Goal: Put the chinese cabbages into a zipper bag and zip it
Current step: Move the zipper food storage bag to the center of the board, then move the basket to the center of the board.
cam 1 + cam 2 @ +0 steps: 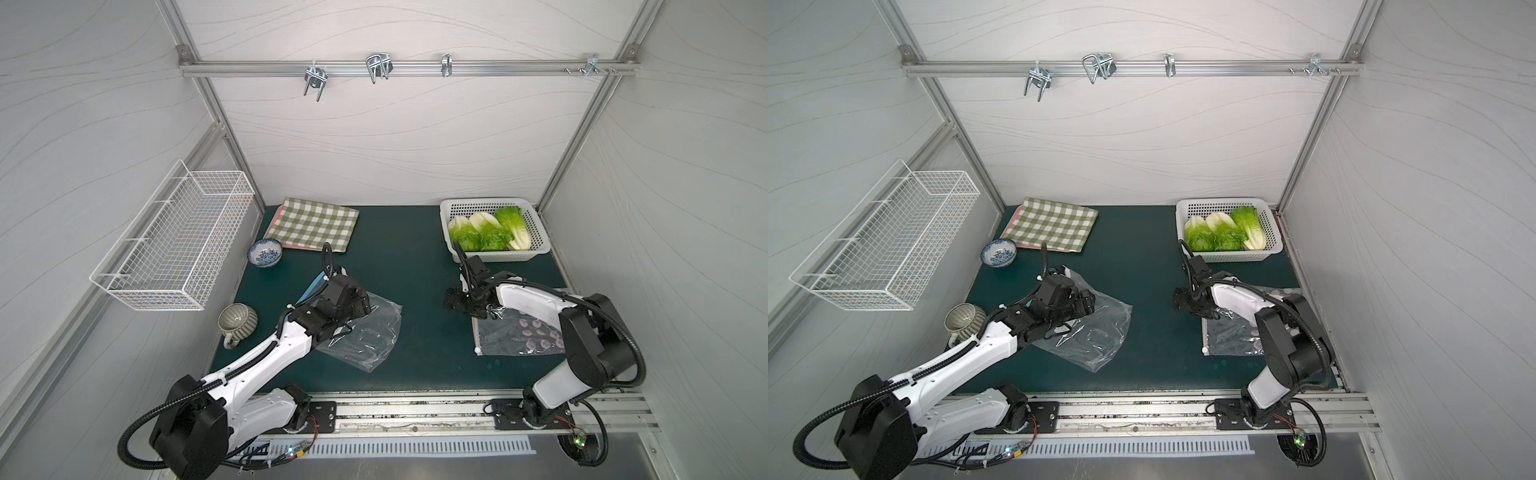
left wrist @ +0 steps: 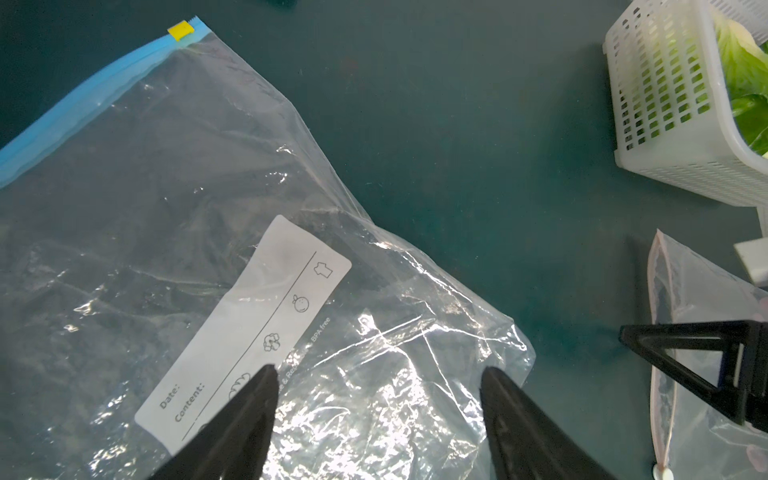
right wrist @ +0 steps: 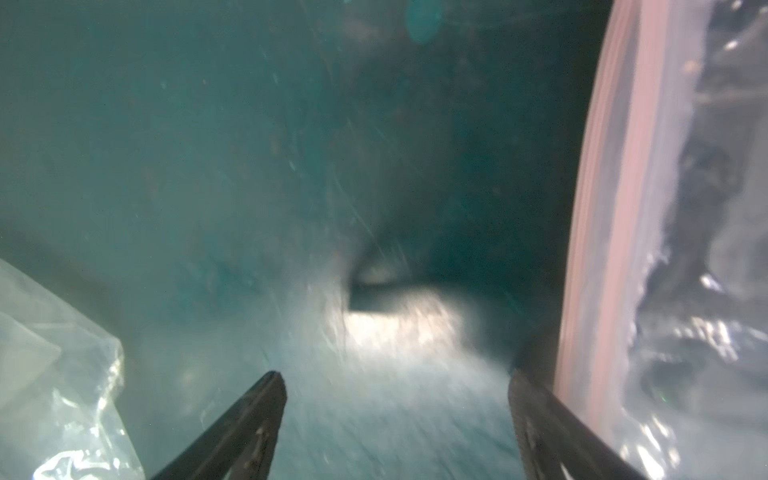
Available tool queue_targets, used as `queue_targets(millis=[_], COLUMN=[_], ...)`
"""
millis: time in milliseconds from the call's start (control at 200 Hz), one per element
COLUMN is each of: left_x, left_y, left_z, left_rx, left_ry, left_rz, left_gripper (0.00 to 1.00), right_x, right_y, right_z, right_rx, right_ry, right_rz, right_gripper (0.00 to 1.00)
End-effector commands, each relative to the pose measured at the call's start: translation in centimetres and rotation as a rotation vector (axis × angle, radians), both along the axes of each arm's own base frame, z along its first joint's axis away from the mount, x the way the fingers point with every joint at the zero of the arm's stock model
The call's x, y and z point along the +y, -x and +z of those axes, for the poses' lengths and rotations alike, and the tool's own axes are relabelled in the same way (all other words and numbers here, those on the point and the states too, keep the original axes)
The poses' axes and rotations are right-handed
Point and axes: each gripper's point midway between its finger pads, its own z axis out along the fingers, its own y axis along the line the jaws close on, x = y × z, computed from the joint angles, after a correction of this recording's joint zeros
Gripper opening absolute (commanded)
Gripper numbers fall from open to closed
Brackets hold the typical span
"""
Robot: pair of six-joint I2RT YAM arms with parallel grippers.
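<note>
Three chinese cabbages (image 1: pixel 486 230) (image 1: pixel 1223 230) lie side by side in a white perforated basket (image 1: pixel 498 257) at the back right; the left wrist view catches a leaf (image 2: pixel 744 62). A clear zipper bag (image 1: pixel 370 336) (image 2: pixel 187 199) with a blue zip strip and a yellow slider (image 2: pixel 181 30) lies flat at centre left. My left gripper (image 1: pixel 365 305) (image 2: pixel 378 370) hovers open over it, holding nothing. A second zipper bag (image 1: pixel 515 338) (image 2: pixel 698 291) with a pink zip edge (image 3: pixel 602 208) lies at the right. My right gripper (image 1: pixel 451 299) (image 3: pixel 395 374) stands open just above the mat beside that edge.
A green checked cloth (image 1: pixel 316 224) lies at the back left, with a blue-and-white bowl (image 1: pixel 265 252) next to it. A striped green cup (image 1: pixel 237 322) stands by the left arm. A white wire basket (image 1: pixel 174 245) hangs on the left wall.
</note>
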Motion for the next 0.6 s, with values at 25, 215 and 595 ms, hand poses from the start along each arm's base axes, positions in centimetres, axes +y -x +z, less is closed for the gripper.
queue_targets(millis=[25, 215, 595], left_x=[0.6, 0.6, 0.7], left_y=[-0.5, -0.1, 1.2], left_z=[1.5, 1.8, 1.6], left_rx=[-0.06, -0.044, -0.004], left_ry=[-0.006, -0.012, 0.016], left_rz=[0.032, 0.019, 0.013], left_gripper=[0.79, 0.78, 0.78], right_x=[1.3, 0.5, -0.1], right_y=[-0.2, -5.4, -18.0], right_z=[6.1, 12.9, 13.4], right_rx=[-0.088, -0.278, -0.428], right_ry=[-0.018, 0.05, 0.226], right_rz=[0.128, 0.099, -0.001], right_gripper=[0.86, 0.72, 0.58])
